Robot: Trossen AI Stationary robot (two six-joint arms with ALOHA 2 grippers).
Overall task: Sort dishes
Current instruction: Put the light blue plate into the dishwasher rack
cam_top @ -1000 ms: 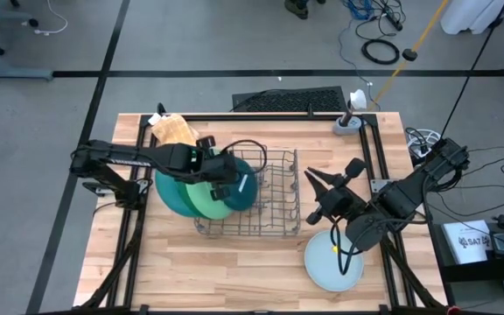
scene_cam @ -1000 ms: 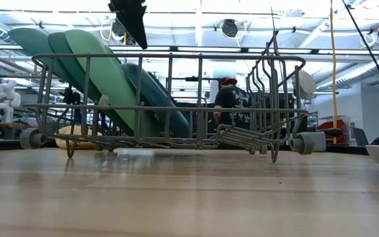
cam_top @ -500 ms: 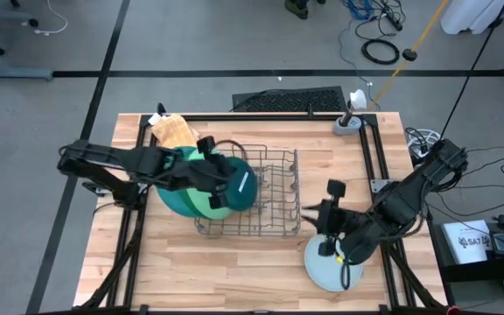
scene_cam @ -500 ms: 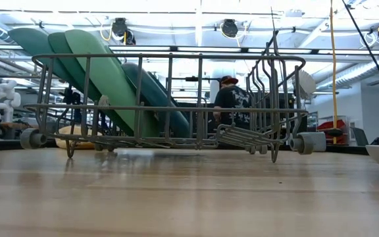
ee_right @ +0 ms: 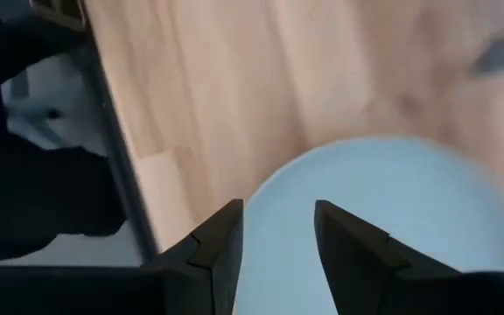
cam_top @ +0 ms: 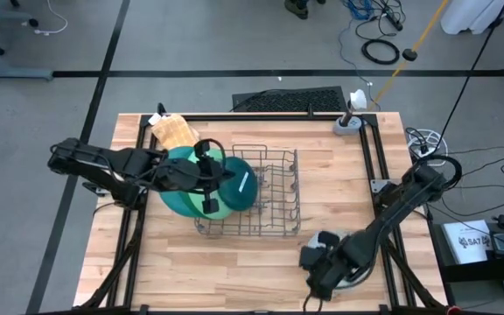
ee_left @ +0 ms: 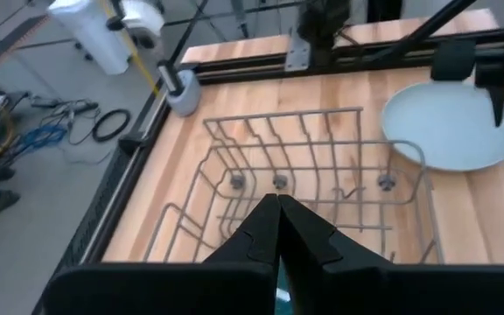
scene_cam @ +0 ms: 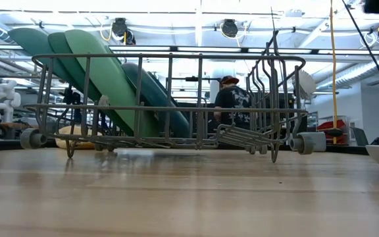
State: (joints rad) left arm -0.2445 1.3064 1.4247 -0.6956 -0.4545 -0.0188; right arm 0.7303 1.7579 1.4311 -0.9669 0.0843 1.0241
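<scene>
**Pale plate flat at lower right, green plates leaning in the rack**

Pale blue-grey, the loose plate (ee_left: 451,123) lies flat on the wood at the lower right of the high view. My right gripper (ee_right: 276,236) hangs over its rim, fingers parted and empty. In the grey wire rack (cam_top: 261,194), left of centre, the teal, dark green and light green plates (scene_cam: 104,72) stand on edge, tops tilted toward the upper left of the low view. My left gripper (ee_left: 277,219) sits above them, fingers pressed together, apparently empty.
</scene>
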